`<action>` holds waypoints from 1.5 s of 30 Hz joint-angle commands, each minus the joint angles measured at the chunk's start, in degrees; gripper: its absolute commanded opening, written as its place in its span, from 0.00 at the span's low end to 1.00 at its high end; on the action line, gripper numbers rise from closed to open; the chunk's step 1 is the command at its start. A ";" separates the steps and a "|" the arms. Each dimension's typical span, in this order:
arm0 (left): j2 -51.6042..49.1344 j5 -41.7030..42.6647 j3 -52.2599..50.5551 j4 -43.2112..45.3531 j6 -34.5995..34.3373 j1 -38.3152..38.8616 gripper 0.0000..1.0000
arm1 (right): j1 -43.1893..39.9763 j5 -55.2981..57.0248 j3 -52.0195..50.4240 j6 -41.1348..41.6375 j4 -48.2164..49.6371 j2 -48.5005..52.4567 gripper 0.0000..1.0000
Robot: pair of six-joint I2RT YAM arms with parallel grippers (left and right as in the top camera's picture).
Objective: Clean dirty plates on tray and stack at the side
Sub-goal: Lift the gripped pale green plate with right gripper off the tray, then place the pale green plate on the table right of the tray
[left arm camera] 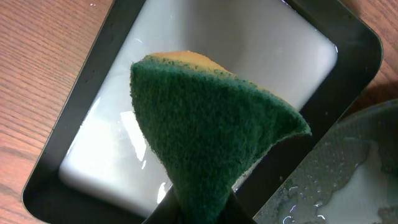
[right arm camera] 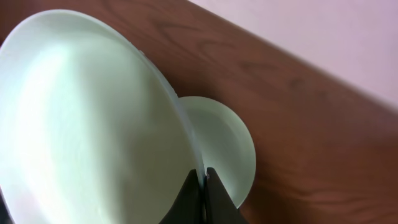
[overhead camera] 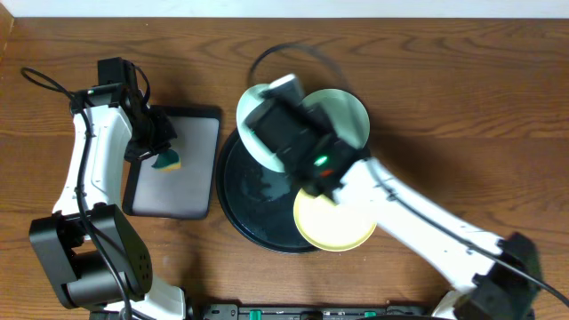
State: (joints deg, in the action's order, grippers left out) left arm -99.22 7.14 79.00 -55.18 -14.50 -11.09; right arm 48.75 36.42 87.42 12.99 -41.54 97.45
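Brown wood-grain tabletop, seen from above, fills almost the whole overhead frame; the grain runs roughly left to right, with darker wavy bands. A narrow pale strip borders the top edge of that frame, beyond the table's far side. In the right wrist view the same wood appears darker and reddish, crossing the frame diagonally, with a plain pale pinkish wall in the upper right. Lighting is even and diffuse; shadows on the wood are soft.

Wood table w/ round black tray & rect. tray just beside, left.
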 commanded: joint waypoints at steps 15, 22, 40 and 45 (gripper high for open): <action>0.31 -0.11 -0.15 -0.07 1.16 -0.09 0.08 | -38.49 -38.25 0.83 10.60 -15.26 -13.97 0.01; 0.31 -0.13 -0.15 -0.04 1.16 -0.09 0.08 | -46.97 -38.16 -2.23 10.58 -19.61 -13.55 0.01; 0.31 -0.11 -0.15 -0.04 1.16 -0.09 0.08 | -62.03 -39.76 -25.92 6.80 -3.17 -13.53 0.01; 0.31 -0.11 -0.15 -0.24 1.16 -0.09 0.08 | -62.31 -39.76 -30.86 3.98 1.92 -13.49 0.01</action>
State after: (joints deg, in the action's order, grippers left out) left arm -99.22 7.16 79.00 -55.20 -14.48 -11.09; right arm -13.28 -2.02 58.81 20.03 -40.93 83.99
